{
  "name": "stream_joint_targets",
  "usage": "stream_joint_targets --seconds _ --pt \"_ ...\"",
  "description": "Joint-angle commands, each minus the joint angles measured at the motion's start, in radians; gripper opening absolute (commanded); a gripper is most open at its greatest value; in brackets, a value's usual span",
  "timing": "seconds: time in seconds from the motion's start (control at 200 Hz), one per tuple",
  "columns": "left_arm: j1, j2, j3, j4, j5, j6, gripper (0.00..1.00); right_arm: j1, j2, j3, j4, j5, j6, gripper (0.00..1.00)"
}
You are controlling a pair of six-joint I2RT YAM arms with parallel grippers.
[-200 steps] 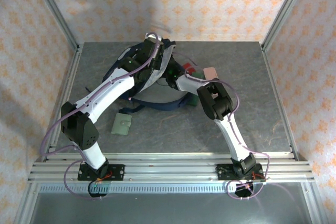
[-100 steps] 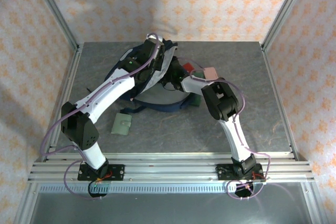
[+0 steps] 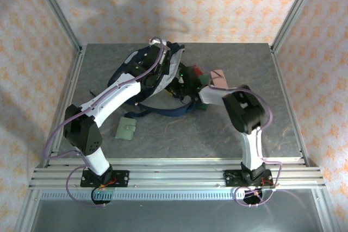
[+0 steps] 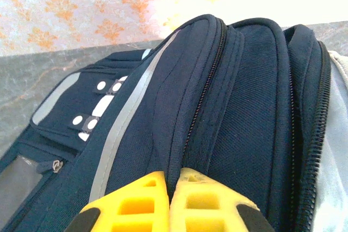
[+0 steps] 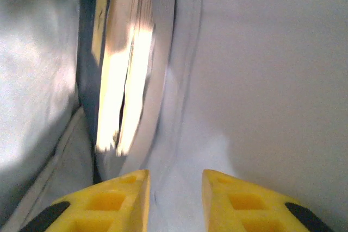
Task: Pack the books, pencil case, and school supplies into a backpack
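Our backpack (image 3: 128,63) lies at the upper centre of the top view with the books (image 5: 128,74) already inside, a fold of it pinched by our left gripper (image 4: 169,202), our right gripper (image 5: 175,188) spread and empty within, while the pencil case (image 3: 218,75), red square (image 3: 197,70) and pale green wallet (image 3: 126,129) remain unpacked on the table (image 3: 261,112).

Backpack (image 3: 142,69): one. Pink pencil case (image 3: 219,76): one. Pale green wallet (image 3: 126,129): one. Small red square (image 3: 196,71): one. Dark green piece (image 3: 205,80): one. Book pages (image 5: 128,74) inside the bag, number unclear. Robot arms: two, meaning left hand (image 4: 168,196) and right hand (image 5: 175,196).
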Motion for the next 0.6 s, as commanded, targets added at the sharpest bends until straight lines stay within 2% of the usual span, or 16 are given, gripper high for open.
stream_joint_targets --seconds 0.0,0.135,0.335,0.596 --pt "0.026 -0.029 -0.021 0.138 -0.058 -0.099 0.0 -0.02 -0.22 -0.126 -0.03 0.082 -0.14 0.32" --pt "0.042 -0.039 -0.057 0.192 -0.036 -0.164 0.0 -0.022 -0.406 -0.279 -0.051 0.154 -0.208 0.35" --pt "0.046 -0.03 -0.046 0.213 -0.051 -0.227 0.0 -0.029 -0.539 -0.362 -0.079 0.161 -0.24 0.37" --pt "0.046 -0.061 -0.056 0.275 -0.187 -0.365 0.0 -0.006 -0.648 -0.441 -0.115 0.217 -0.291 0.37"
